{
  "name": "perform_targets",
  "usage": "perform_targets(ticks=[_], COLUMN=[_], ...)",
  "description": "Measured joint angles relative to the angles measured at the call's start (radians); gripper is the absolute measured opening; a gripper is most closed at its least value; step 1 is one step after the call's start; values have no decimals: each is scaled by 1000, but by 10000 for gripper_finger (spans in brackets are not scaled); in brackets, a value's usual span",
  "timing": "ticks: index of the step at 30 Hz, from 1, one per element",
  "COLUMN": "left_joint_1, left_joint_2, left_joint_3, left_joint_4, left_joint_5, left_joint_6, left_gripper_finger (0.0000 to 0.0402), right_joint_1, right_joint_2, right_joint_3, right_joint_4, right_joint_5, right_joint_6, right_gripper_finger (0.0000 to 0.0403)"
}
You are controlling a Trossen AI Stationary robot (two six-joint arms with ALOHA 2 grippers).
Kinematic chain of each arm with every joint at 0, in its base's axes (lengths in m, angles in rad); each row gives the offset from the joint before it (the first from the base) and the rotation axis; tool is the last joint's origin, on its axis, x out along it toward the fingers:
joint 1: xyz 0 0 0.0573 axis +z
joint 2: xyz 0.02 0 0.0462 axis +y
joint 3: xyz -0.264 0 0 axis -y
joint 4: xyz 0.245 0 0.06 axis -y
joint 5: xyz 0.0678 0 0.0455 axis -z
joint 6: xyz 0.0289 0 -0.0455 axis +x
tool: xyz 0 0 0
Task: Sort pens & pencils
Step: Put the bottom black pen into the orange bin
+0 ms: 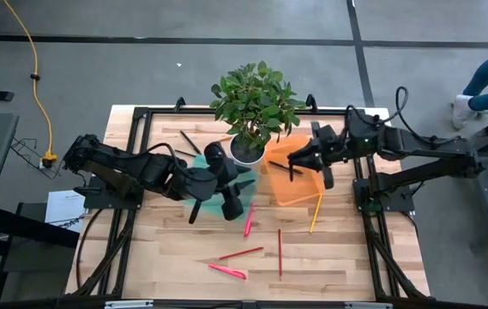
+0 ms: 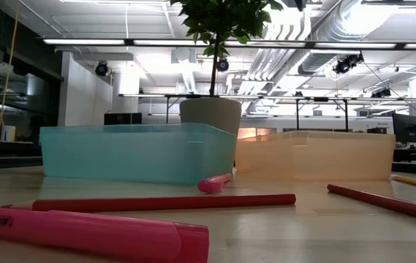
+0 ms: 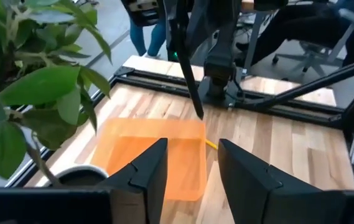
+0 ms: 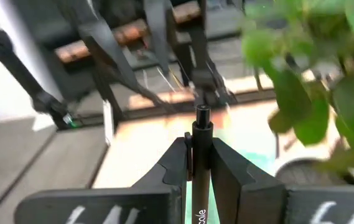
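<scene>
My right gripper (image 4: 200, 163) is shut on a black pen (image 1: 285, 167) above the orange bin (image 1: 299, 182). The left wrist view shows that pen (image 3: 189, 74) slanting down over the bin. My left gripper (image 3: 192, 149) is open and empty over the teal bin (image 1: 218, 184), pointing toward the orange bin. Two pink pens (image 1: 249, 219) (image 1: 226, 271), two red pencils (image 1: 241, 253) (image 1: 280, 253) and a yellow pencil (image 1: 316, 213) lie flat on the table. Two dark pens (image 1: 188, 144) lie far left of the plant. My right gripper pinches the black pen's barrel (image 4: 200, 177) between its two fingers. The pen runs along the fingers, and one end (image 4: 201, 113) sticks out past the fingertips. The pen is lifted clear and slants down over the orange bin, its lower tip (image 3: 200, 114) above the bin.
A potted plant (image 1: 248, 150) stands between the two bins at the far side, and its leaves reach close to both grippers. In the low view the teal bin (image 2: 138, 153) and the orange bin (image 2: 317, 155) stand behind a pink pen (image 2: 91, 234) and a red pencil (image 2: 164, 202).
</scene>
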Motion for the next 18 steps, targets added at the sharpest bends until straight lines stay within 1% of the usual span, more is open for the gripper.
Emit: perform_targets(ticks=[6,13,15,18], left_joint_1=[0,0,0,0], left_joint_2=[0,0,0,0], left_joint_3=[0,0,0,0], left_joint_4=[-63,-89,-107,-126], left_joint_5=[-2,-2,-2,-2], left_joint_6=[-23,-23,-23,-25], left_gripper_finger=[126,126,126,126], right_joint_1=[-37,-98,-110,-128], right_joint_2=[0,1,1,1], right_joint_3=[0,0,-8,-55], right_joint_4=[-132,-263,-265,-252], right_joint_5=[75,107,106,97], right_joint_6=[0,-39,-47,-40], right_gripper_finger=[28,28,28,28])
